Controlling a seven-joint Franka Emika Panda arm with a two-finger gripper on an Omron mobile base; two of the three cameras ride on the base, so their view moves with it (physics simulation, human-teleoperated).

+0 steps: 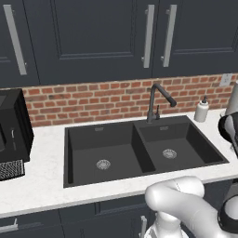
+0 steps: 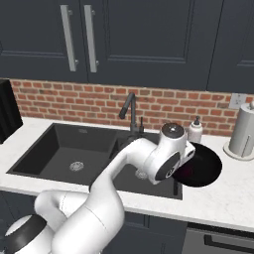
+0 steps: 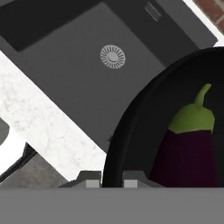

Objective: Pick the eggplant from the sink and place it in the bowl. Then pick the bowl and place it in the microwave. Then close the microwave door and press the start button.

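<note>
So the arm (image 2: 106, 198) rises from the lower left of the right base view, bends over the front edge of the sink (image 1: 116, 148) and reaches right, with the wrist sitting over the right basin beside the bowl (image 2: 203, 168). The bowl is held up off the white bench (image 2: 223, 203) by the sink's right edge. In the hand view the claw (image 3: 111, 181) has its two tips close together, one either side of the bowl's near rim, so it looks clamped on the rim. The eggplant (image 3: 190, 151) lies inside the bowl, green cap pointing up in that view. A soap bottle (image 2: 195, 130) and paper towel roll (image 2: 244, 131) stand by the brick wall.
</note>
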